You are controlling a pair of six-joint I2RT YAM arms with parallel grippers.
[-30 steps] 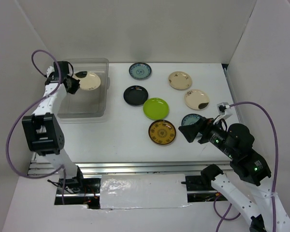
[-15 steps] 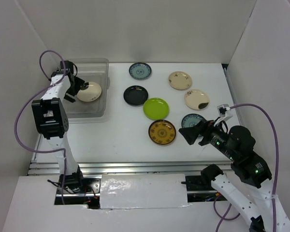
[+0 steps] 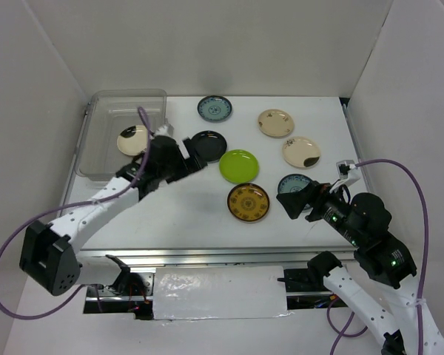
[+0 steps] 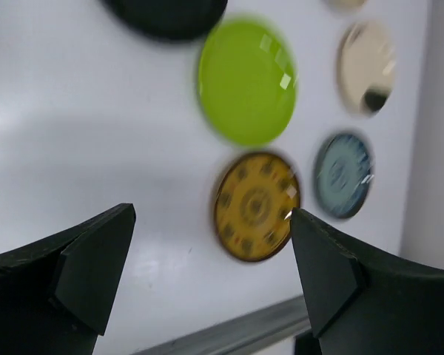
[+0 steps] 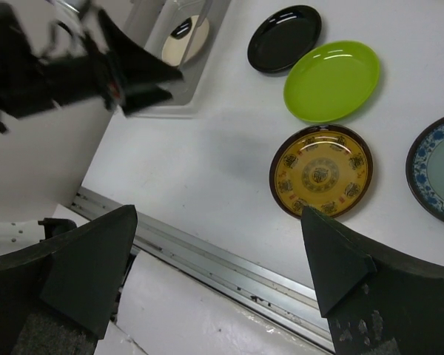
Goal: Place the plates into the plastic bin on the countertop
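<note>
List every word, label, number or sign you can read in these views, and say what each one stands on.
None can be read in any view.
The brown-gold plate carries a ring of small motifs, too small to tell whether any are characters.
The cream plate in the plastic bin bears only a dark blotch, not lettering.
No label shows on the bin or arms.

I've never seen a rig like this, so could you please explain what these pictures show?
The robot's left arm and right arm are bolted to a table. One picture looks down from above; the other two come from wrist cameras, so the dark wedges below are each gripper's own fingers. The left gripper and right gripper are open, holding nothing. A clear bin holds one cream plate; seven more lie on the table, including a green plate and a black plate.
</note>
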